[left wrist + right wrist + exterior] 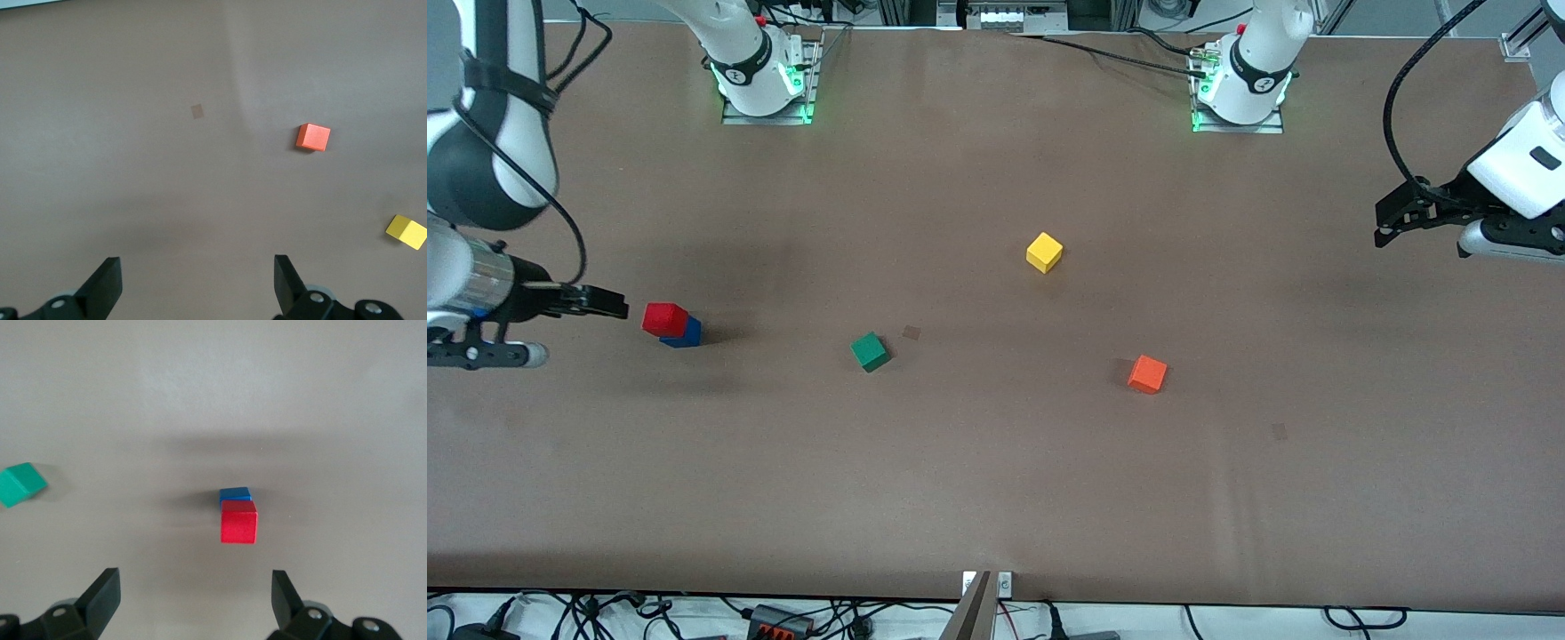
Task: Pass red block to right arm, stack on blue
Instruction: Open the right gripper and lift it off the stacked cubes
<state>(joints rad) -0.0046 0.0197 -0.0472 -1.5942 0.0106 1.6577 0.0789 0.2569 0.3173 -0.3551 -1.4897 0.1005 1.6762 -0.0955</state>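
I've got three loose cubes on the brown tabletop (996, 498). Green cube (870, 351) sits near mid-table, turned a bit off square. Yellow cube (1044, 252) is at about 2 o'clock from the green one, farther from the front camera, well apart. Orange cube (1147, 374) is at roughly 4 o'clock from the yellow, toward the left arm's end, slightly nearer the camera than the green. All three flat on the surface, none touching. I see a small dark square mark (911, 332) just beside the green cube, a second mark (1280, 432) at about 4 o'clock from the orange. Cable clutter (783, 618) along the near edge.
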